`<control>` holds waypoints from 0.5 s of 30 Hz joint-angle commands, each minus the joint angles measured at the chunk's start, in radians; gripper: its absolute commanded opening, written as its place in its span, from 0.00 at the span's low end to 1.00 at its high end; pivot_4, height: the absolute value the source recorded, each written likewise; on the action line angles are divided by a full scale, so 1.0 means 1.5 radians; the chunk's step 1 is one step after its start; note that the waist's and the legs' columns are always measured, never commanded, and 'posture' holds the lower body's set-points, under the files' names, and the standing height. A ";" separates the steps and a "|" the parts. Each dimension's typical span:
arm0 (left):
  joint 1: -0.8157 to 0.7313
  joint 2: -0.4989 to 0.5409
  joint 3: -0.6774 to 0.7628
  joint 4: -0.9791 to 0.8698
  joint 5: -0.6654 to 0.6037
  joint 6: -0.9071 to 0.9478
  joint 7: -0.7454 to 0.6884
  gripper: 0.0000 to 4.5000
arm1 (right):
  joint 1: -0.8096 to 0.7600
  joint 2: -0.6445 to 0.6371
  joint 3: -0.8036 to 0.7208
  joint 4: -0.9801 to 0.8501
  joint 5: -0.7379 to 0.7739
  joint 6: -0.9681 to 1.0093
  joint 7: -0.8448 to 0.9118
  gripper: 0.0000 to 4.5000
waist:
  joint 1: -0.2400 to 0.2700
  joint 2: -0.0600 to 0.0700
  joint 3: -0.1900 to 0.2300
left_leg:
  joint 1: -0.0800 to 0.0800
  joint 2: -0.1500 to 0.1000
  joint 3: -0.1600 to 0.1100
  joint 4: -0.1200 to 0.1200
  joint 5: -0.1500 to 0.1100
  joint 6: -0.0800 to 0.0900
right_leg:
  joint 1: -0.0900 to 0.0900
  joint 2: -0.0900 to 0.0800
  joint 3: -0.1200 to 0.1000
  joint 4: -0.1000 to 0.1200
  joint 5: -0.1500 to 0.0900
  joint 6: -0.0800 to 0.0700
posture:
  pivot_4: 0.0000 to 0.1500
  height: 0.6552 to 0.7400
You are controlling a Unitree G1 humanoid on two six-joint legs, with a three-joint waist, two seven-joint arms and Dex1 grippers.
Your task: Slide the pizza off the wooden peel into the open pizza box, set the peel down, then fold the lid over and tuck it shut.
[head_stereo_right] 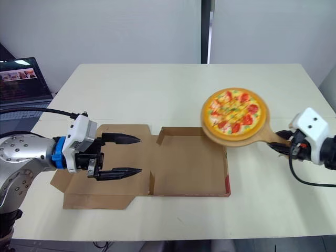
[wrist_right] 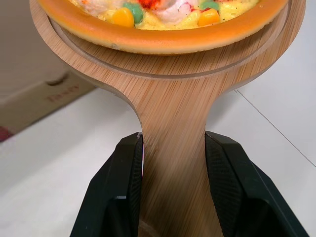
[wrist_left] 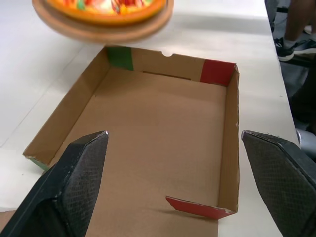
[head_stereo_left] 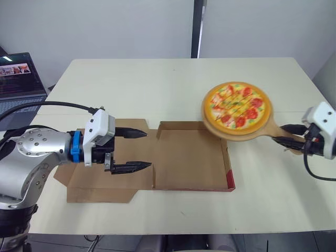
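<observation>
The right gripper point(wrist_right: 174, 139) was clamped on the handle of the wooden peel point(wrist_right: 173, 94), one finger pressed to each flank. That grip probably kept the blade from rolling. The pizza point(head_stereo_left: 237, 104) sat whole on the peel, raised clear of the bench point(head_stereo_left: 157, 84) and hanging over the far right corner of the open pizza box point(head_stereo_left: 189, 160). That looked like a staging spot for the slide, since the pizza had not yet reached the tray. The peel seemed roughly level, which would keep the pizza on it until a tilt was wanted.

The left gripper point(head_stereo_left: 149, 149) hovered with its fingers wide apart and nothing between them. It was above the lid point(head_stereo_left: 100, 191), which lay flat on the robot's left of the tray. The fingers pointed toward the tray — likely placed to steady the box, or to wait for the fold.

The head views gave the layout, with the box between the two arms and a laptop point(head_stereo_left: 18, 76) off the bench's far left. The right wrist view alone showed how the handle was seated. The left wrist view looked into the tray — bare cardboard with red and green side flaps, the peel's rim and the pizza's topped side past the far wall, and a person's shoe point(wrist_left: 291, 45) beyond the bench.
</observation>
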 commanded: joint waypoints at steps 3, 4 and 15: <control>0.000 0.030 0.038 -0.037 -0.045 0.032 0.002 1.00 | -0.062 -0.023 0.045 -0.036 -0.020 -0.064 0.014 0.35 | 0.000 0.000 0.000 | 0.000 0.000 0.000 0.000 0.000 0.000 | 0.000 0.000 0.000 0.000 0.000 0.000 | 1.00 1.00; 0.011 0.039 0.044 -0.039 -0.048 0.037 -0.002 1.00 | -0.068 -0.025 0.057 -0.039 -0.025 -0.071 0.018 0.35 | 0.000 0.000 0.000 | 0.000 0.000 0.000 0.000 0.000 0.000 | -0.001 0.000 0.000 0.000 0.000 0.000 | 1.00 1.00; 0.105 0.074 0.061 -0.042 -0.013 -0.001 -0.029 1.00 | -0.134 -0.045 0.151 -0.030 -0.098 -0.134 0.044 0.35 | -0.001 0.000 0.001 | -0.005 0.000 0.001 0.000 0.000 0.000 | -0.005 0.000 0.000 0.000 0.000 -0.001 | 1.00 1.00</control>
